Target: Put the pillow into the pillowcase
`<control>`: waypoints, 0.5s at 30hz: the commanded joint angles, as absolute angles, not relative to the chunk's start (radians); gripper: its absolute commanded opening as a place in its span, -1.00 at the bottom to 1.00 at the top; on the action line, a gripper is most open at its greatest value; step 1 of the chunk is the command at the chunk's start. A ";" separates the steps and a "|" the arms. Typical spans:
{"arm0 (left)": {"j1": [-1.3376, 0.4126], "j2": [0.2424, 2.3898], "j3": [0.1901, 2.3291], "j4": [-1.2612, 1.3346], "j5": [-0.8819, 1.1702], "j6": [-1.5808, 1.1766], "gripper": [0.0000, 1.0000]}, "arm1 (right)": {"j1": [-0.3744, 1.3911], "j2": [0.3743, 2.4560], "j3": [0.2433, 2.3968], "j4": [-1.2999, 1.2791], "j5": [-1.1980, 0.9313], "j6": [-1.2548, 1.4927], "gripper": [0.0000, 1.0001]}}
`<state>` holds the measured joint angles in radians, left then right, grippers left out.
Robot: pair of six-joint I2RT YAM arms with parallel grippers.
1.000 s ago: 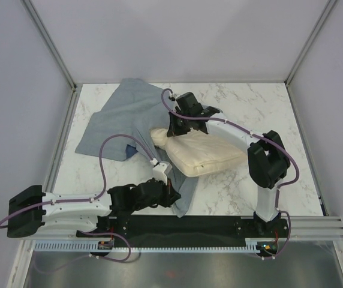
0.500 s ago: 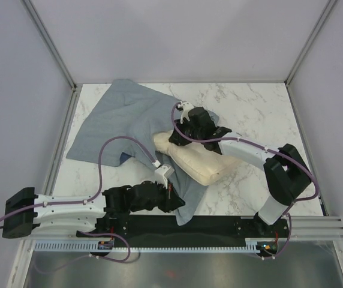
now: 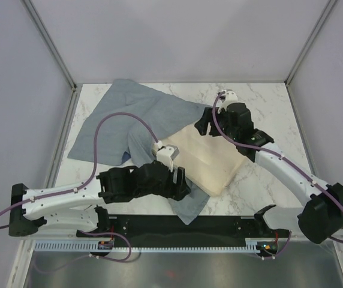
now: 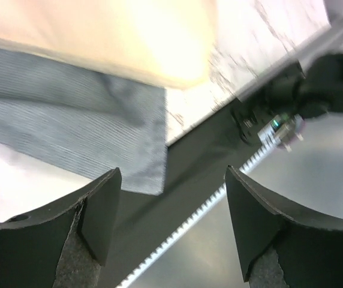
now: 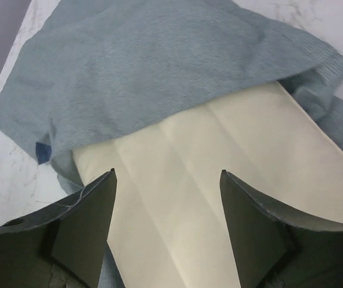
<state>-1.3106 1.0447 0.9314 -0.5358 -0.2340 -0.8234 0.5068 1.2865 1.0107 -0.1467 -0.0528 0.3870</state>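
Both pairs of jaws have let go over the last second. The right arm (image 3: 279, 162) has lifted off the cloth and swung its elbow out to the right, and the left arm (image 3: 69, 195) has lifted too.

We see the left arm raised and stretched along the near edge of the worktop (image 3: 261, 108), wrist level. The left jaws are released, with nothing between them, and they sit over the near flap of the pillowcase (image 3: 129, 117).

Most of the case spreads away to the far left of those jaws, paler side up. The pillow (image 3: 216, 165) lies just to their right and beyond them, on top of that flap. Its long axis runs from far left to near right. The far-left end is tucked under the case, and the near-right end is bare on the worktop.

We see the right arm reaching in from the right with its wrist raised and tipped down. The right jaws are released too, and empty. They hang above the line where the case's edge crosses the pillow, with bare pillow running out below them and toward the near right.

We judge the right jaws nearer the upper hem and the left jaws nearer the lower flap. The uncovered end still has to go in.
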 commanded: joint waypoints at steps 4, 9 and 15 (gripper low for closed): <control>-1.016 1.173 1.095 -0.798 -0.386 -0.648 0.56 | 0.309 1.148 0.890 -0.374 0.055 0.582 0.79; -0.887 1.347 1.257 -0.796 -0.468 -0.584 0.57 | 0.235 1.005 0.747 -0.405 0.092 0.702 0.88; -0.831 1.612 1.432 -0.790 -0.716 -0.440 0.56 | 0.232 0.911 0.669 -0.400 0.055 0.749 0.87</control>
<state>-0.8444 1.5288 1.3518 -0.7765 -0.5488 -0.5564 0.2352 0.9268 0.6834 -0.4122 0.0666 0.6930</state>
